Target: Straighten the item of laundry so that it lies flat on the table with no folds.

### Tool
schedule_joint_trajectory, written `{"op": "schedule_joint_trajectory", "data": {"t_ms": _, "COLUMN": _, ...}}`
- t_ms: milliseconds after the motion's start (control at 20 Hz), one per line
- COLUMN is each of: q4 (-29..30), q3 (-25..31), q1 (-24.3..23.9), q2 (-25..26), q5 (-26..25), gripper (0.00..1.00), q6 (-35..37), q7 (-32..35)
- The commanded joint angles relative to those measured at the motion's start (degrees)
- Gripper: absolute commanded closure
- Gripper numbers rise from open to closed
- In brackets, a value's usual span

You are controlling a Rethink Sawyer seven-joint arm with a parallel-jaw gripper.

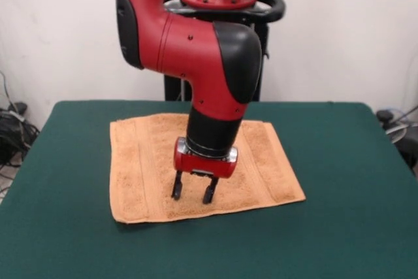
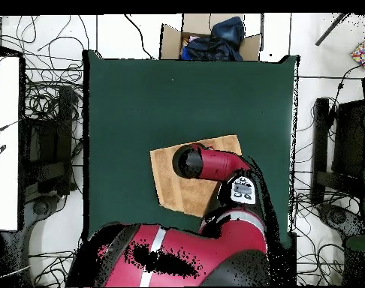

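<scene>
The peach terry-cloth towel (image 1: pixel 140 168) lies spread out on the dark green table (image 1: pixel 339 213), with woven bands near its left and right edges. It looks flat, with no visible folds where it shows. My gripper (image 1: pixel 192 194) hangs over the towel's front middle part, fingers (image 1: pixel 177 187) apart and empty, tips at or just above the cloth. In the overhead view the towel (image 2: pixel 178 180) is partly hidden under my arm (image 2: pixel 212 163), and the gripper itself is hidden there.
The table (image 2: pixel 140 105) reaches well beyond the towel on all sides. Off the table there is a cardboard box with dark cloth (image 2: pixel 212 37) at the far edge, cables on the floor, and a white desk (image 2: pixel 5 142) to one side.
</scene>
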Motion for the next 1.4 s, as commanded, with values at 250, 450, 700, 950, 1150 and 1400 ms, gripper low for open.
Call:
{"op": "schedule_joint_trajectory", "data": {"t_ms": 250, "q4": -5.8, "q3": 9.2, "q1": -8.3, "q2": 9.3, "q5": -3.8, "gripper": 1.0, "q6": 9.0, "q7": -2.6}}
{"op": "schedule_joint_trajectory", "data": {"t_ms": 450, "q4": -5.3, "q3": 9.6, "q1": -8.9, "q2": 8.9, "q5": -3.9, "gripper": 1.0, "q6": 8.5, "q7": -1.4}}
{"op": "schedule_joint_trajectory", "data": {"t_ms": 700, "q4": -3.6, "q3": 8.2, "q1": -7.4, "q2": 6.0, "q5": -5.1, "gripper": 1.0, "q6": 3.6, "q7": 2.7}}
{"op": "schedule_joint_trajectory", "data": {"t_ms": 950, "q4": -5.7, "q3": 10.5, "q1": -9.6, "q2": 5.3, "q5": -7.7, "gripper": 1.0, "q6": -2.3, "q7": 1.3}}
{"op": "schedule_joint_trajectory", "data": {"t_ms": 1150, "q4": -15.0, "q3": 17.7, "q1": -14.9, "q2": 6.9, "q5": -12.9, "gripper": 1.0, "q6": 0.6, "q7": -9.6}}
{"op": "schedule_joint_trajectory", "data": {"t_ms": 1400, "q4": -16.6, "q3": 21.6, "q1": -18.0, "q2": 3.4, "q5": -17.7, "gripper": 1.0, "q6": 6.1, "q7": -12.6}}
